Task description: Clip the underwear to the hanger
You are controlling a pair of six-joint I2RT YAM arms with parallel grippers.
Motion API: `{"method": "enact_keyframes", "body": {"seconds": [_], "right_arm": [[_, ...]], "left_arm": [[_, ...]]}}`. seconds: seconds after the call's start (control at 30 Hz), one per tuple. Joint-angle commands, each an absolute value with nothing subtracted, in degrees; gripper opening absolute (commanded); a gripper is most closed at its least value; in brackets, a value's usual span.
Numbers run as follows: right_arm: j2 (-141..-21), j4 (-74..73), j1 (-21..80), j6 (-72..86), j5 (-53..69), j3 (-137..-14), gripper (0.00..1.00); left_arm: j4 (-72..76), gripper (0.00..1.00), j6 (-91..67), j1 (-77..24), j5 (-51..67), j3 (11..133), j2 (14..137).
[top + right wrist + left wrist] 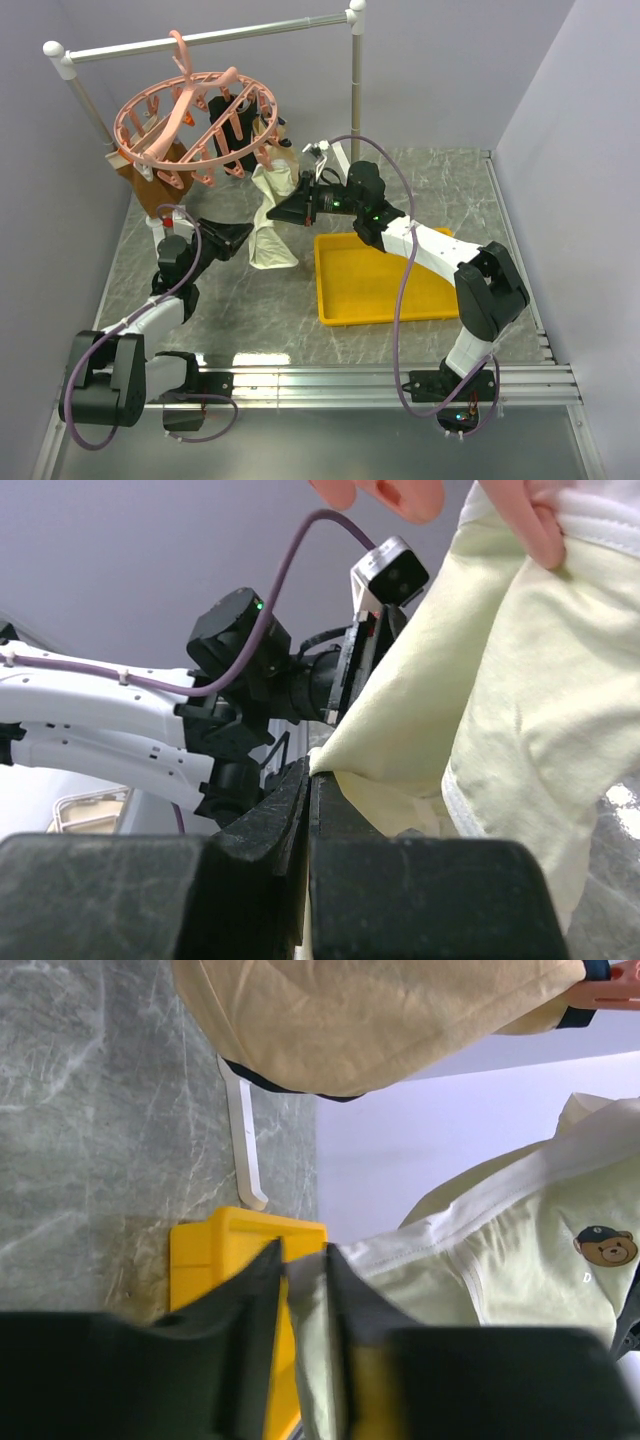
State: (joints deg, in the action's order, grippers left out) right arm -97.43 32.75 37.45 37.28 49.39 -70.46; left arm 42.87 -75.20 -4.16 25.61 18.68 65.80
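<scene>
The salmon-pink round hanger (190, 115) hangs by its hook from the white rail. The pale cream underwear (272, 215) hangs below the ring's right side, and a pink clip (530, 520) is on its white waistband. My right gripper (273, 212) is shut on a fold of the underwear (480, 710), its jaws pressed together (312, 780). My left gripper (248, 233) reaches in from the left and is closing on another edge of the underwear (520, 1250), with cloth between its fingers (262, 1290).
A yellow tray (375, 290) lies on the marble table to the right of the underwear and also shows in the left wrist view (225, 1240). Brown (150, 190) and black (225, 130) garments hang on the hanger. A tan garment (380, 1020) hangs above my left gripper. The white rail (210, 38) stands on posts.
</scene>
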Motion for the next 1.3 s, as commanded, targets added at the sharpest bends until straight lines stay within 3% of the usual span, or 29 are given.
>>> {"method": "enact_keyframes", "body": {"seconds": [0.0, 0.17, 0.3, 0.43, 0.57, 0.67, 0.87, 1.0, 1.27], "right_arm": [[-95.36, 36.56, 37.09, 38.32, 50.54, -69.96, 0.0], [-94.83, 33.67, 36.65, 36.22, 49.84, -69.61, 0.0], [-94.31, 28.75, 36.12, 31.56, 48.35, -70.05, 0.0], [-93.96, 22.95, 35.51, 28.48, 43.61, -70.84, 0.4], [-93.16, 19.79, 35.51, 25.94, 39.91, -71.01, 0.6], [-92.37, 18.2, 35.59, 24.53, 37.89, -71.37, 0.58], [-89.56, 10.84, 38.75, 17.34, 32.36, -74.43, 0.42], [-88.33, 6.69, 38.94, 16.09, 25.84, -74.97, 0.4], [-83.41, 11.26, 41.47, 16.53, 34.98, -70.92, 0.38]], "left_arm": [[46.49, 0.23, -75.67, -4.39, 25.92, 20.83, 66.27], [45.8, 0.01, -74.62, -3.87, 26.45, 21.36, 64.78], [44.21, 0.01, -73.22, -3.08, 27.33, 22.15, 61.45], [41.58, 0.01, -70.32, -3.08, 27.33, 23.11, 57.75], [36.58, 0.01, -68.91, -3.08, 26.72, 23.2, 53.89], [34.64, 0.01, -67.94, -3.25, 26.46, 23.38, 51.87], [28.49, 0.01, -63.46, -3.6, 24.7, 25.57, 46.86], [24.1, 0.0, -59.25, -3.69, 25.22, 26.8, 42.72], [21.88, 0.01, -53.7, -6.58, 25.93, 26.72, 38.32]]}}
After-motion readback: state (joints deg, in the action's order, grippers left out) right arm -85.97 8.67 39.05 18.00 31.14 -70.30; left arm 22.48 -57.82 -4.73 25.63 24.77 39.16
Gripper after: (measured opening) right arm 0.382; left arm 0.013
